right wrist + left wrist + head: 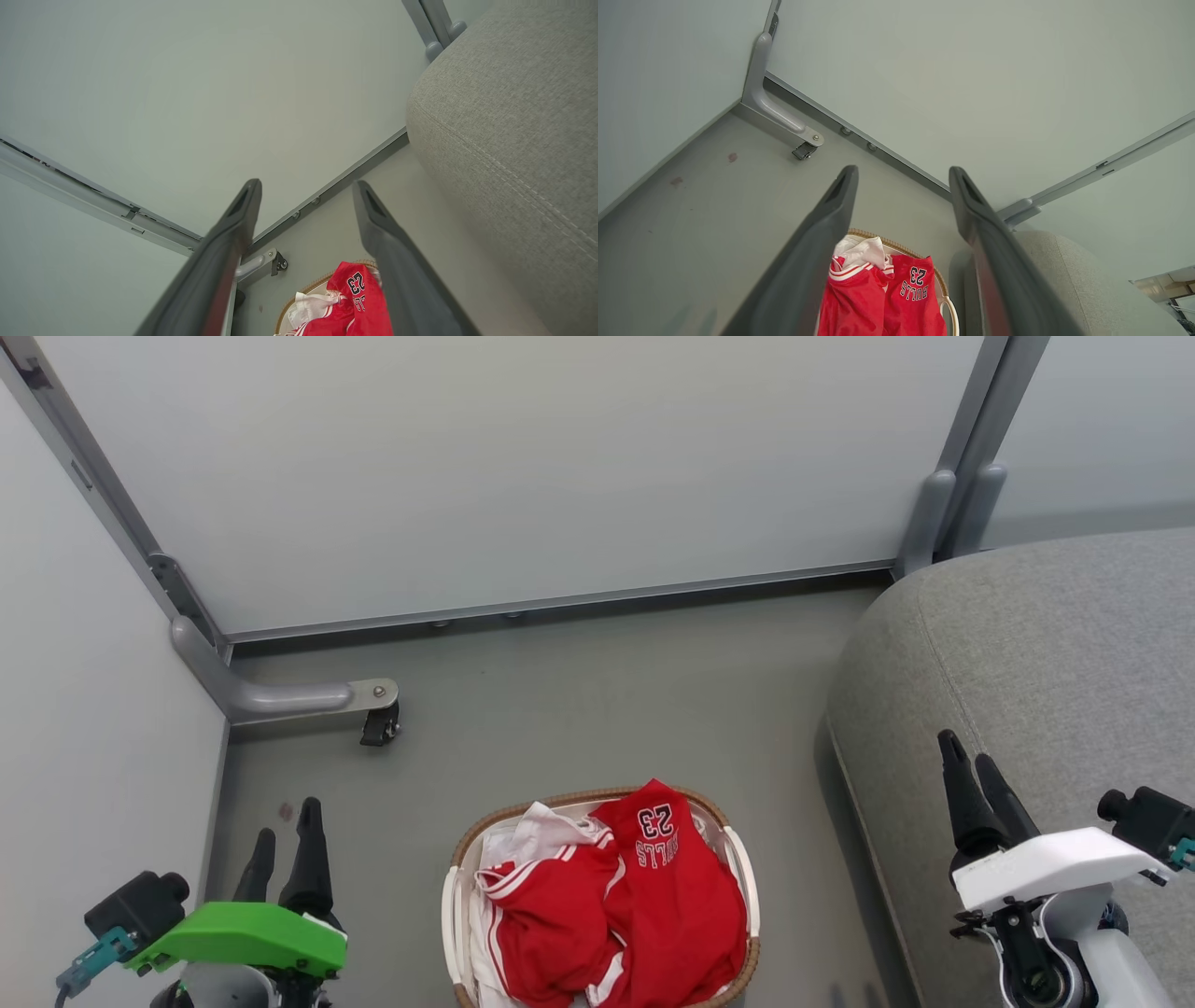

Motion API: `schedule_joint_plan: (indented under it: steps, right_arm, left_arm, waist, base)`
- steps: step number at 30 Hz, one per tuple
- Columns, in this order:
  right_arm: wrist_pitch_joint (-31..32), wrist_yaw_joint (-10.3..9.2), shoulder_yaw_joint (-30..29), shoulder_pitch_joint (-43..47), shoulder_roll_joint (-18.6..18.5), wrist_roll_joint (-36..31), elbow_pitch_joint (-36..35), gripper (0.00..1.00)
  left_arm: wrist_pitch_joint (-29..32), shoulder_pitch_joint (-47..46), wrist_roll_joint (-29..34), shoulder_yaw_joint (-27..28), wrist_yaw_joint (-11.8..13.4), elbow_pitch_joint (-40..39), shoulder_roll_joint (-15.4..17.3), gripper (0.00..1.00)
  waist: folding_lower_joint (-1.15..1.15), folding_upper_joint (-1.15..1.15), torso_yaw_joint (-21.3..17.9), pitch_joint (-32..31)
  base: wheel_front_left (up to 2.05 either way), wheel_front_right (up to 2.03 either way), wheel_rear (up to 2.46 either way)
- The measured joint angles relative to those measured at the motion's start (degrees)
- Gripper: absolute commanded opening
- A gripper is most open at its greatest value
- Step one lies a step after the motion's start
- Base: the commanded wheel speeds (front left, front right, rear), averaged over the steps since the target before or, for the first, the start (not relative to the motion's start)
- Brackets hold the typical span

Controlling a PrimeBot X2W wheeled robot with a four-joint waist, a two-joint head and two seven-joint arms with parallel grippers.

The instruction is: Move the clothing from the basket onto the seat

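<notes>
We've got the left gripper (287, 821) spread wide and empty, low on our left over the grey floor (560, 709). In the centre, the laundry basket (509, 814) sits on that floor with the red clothing (560, 933) heaped inside. The "23" jersey (672, 887) is draped toward the far rim, with a white cloth (534, 831) tucked against it. The risk, we'd say, is that a pinch there drags the white cloth along, or a snag tips the light basket. The grey couch (1055, 635) stands just right of the basket. The right gripper (965, 749) hangs above it, wide and empty.

light: bright, even, diffuse | shadows: soft beside seat (1046, 644) | focus: sharp | wrist views: edges bowed
</notes>
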Motion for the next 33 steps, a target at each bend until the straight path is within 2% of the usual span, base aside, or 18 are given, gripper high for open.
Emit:
schedule_joint_plan:
  steps: [17, 33]
  right_arm:
    - [-3.01, 0.00, 1.07, -2.25, 0.62, -13.74, 1.66, 1.00]
    - [-5.47, 0.01, 1.68, -1.40, 1.68, -24.13, 3.50, 1.00]
  left_arm:
    - [-3.00, -1.43, 12.46, -2.77, 1.26, 1.77, 1.05, 1.00]
    - [-5.52, -0.20, 21.31, -4.14, 2.44, 2.76, 1.05, 1.00]
  waist:
    - [0.00, 0.00, 0.06, 0.03]
    - [0.00, 0.00, -0.14, -0.55]
  base:
    - [0.00, 0.00, 0.00]
    - [0.00, 0.00, 0.00]
